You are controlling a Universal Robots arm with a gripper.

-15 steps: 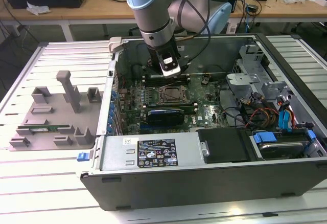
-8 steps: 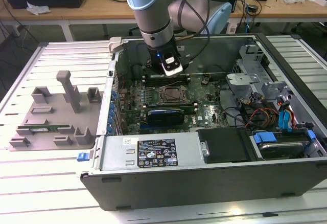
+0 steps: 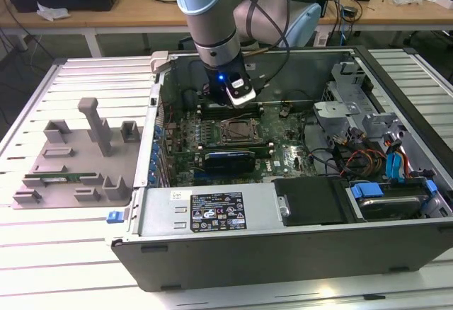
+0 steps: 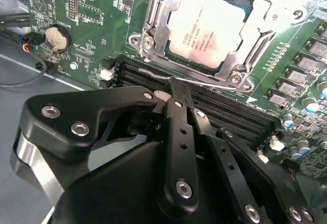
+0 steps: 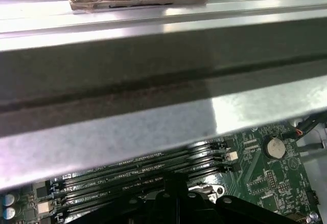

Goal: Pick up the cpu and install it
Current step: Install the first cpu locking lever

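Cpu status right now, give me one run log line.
cpu: seated in socket | pincer: empty, above memory slots beside socket | case: open

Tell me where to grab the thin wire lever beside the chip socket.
Probably the straight run of the lever between socket frame and memory slots, from above, closing across the wire: it lies low along the frame, too thin to pinch endwise.

The robot arm (image 3: 212,27) reaches down into the open computer case (image 3: 283,204), the grey tray (image 3: 78,161) at its nine o'clock.
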